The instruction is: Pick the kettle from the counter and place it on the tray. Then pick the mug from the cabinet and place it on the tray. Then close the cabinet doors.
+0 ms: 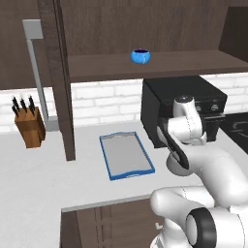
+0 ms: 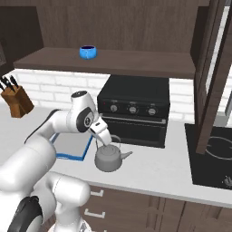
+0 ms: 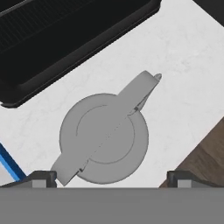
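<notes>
Hovering just above the kettle [image 3: 104, 138], end effector [image 3: 109, 177] spread wide, holding nothing. Still the first step (kettle not yet lifted), resting on the tabletop [image 2: 154, 167] between the blue-rimmed tray [image 1: 127, 156] and the black oven [image 2: 134, 111]. Next, probably: lower straight down, straddle the arched handle, close. Farther back, blue mug [image 2: 88, 51] waiting on the open cabinet's shelf [image 2: 136, 63].

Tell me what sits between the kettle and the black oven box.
Nothing. In the hand view, only bare white counter separates the kettle from the oven box; the right base view shows the same open strip.
</notes>
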Tool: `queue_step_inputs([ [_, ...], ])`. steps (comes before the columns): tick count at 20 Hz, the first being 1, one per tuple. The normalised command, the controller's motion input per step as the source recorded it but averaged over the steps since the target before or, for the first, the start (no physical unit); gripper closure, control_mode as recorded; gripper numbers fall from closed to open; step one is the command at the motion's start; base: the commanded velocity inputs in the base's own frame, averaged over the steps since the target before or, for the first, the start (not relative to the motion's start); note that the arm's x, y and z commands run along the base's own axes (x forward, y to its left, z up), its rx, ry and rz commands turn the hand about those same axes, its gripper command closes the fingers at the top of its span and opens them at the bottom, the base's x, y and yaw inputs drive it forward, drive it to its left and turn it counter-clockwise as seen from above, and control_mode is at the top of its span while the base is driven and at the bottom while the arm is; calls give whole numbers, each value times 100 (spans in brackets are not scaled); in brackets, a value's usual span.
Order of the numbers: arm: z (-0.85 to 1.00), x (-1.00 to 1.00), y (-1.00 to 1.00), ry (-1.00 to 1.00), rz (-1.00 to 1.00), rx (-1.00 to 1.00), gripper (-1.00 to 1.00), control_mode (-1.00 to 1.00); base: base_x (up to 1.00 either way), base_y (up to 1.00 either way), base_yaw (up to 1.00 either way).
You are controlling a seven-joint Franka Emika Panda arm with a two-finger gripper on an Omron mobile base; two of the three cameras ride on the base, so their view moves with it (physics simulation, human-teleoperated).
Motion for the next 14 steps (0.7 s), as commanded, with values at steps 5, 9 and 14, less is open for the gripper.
queue_step_inputs([
  [5,-2,10,-1,-2,0,1,-100,-100,0,0,0],
  [9,2,7,-1,-3,0,6,-100,-100,0,0,0],
  [14,10,0,0,-2,0,6,-100,-100,0,0,0],
])
